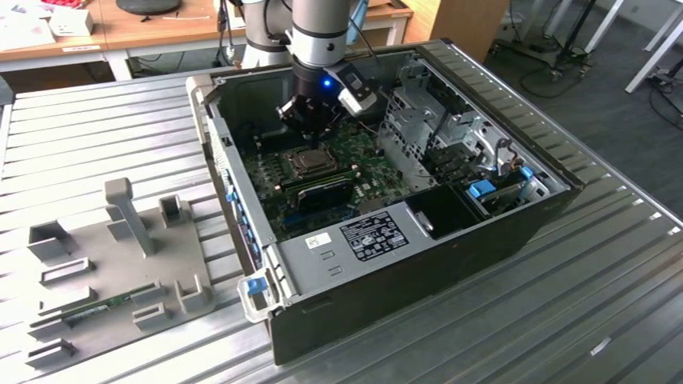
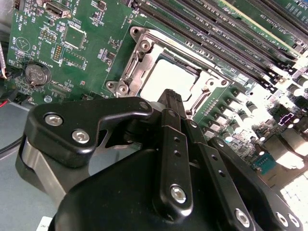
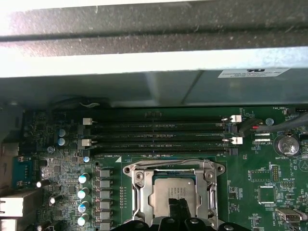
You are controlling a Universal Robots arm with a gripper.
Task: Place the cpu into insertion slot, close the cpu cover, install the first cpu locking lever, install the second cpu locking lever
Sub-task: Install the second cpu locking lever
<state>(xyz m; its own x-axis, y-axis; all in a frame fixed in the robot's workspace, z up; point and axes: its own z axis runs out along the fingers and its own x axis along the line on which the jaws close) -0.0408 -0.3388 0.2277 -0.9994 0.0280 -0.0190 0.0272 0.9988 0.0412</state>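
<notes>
The arm reaches down into an open computer case (image 1: pixel 501 232) that lies on its side on a ribbed metal surface (image 1: pixel 96 112). The end effector (image 1: pixel 312 114) hangs low over the green board (image 1: pixel 369 172), just above the slot (image 1: pixel 313 162).

In both wrist views the cpu (image 3: pixel 174 191) sits flat in the slot (image 3: pixel 173 192), its dull silver top showing through the window of the cover (image 3: pixel 138 195). The cover lies down over the chip, its silvery frame around the chip's edges. In the second wrist view the cpu (image 2: pixel 168 79) looks bright and washed out, with the cover (image 2: pixel 129 72) framing it and the long black memory slots (image 2: pixel 226 36) running just beyond.

The end effector (image 2: pixel 171 108) has its black fingers (image 2: pixel 173 144) drawn together, nothing between them, their tips right above the near edge of the chip. In the first wrist view the fingertips (image 3: pixel 178 208) stand over the chip's lower part; whether they touch it I cannot tell.

A thin wire lever (image 3: pixel 166 162) runs along the cover's edge nearest the memory slots (image 3: pixel 159 137).

On the surface, at the exterior view's left, lies a grey fixture tray (image 1: pixel 117 264)
</notes>
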